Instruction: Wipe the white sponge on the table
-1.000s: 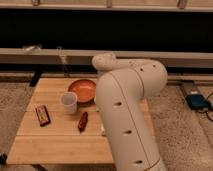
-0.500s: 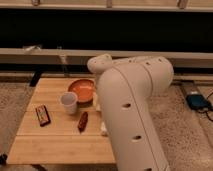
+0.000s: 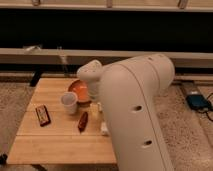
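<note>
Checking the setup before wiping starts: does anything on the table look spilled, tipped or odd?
Nothing stands out. The white paper cup stands upright beside the orange bowl on the table. The arm hides part of the gripper and most of the white sponge.

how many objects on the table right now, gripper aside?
5 visible on the table: orange bowl, white cup, dark bar, brown packet, white sponge at the arm's edge. The arm hides the right side; gripper partly in view.
</note>
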Robot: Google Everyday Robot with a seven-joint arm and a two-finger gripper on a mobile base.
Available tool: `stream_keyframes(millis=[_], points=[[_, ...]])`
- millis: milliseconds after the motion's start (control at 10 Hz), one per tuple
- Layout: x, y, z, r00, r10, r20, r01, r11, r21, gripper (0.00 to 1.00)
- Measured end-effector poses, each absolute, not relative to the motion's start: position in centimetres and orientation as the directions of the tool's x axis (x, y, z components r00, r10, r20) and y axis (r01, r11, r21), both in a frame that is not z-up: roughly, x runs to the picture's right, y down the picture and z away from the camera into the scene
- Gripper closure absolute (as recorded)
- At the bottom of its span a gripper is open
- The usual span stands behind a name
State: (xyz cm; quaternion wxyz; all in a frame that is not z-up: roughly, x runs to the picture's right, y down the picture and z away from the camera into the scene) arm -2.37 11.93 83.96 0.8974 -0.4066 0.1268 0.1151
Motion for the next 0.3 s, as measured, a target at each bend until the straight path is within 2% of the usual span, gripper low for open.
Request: stream_keyframes(millis=[300], points=[[-2.72,12.26,83.74,0.976,0.038,-0.213,-0.186,0.648,-0.739,0.2]])
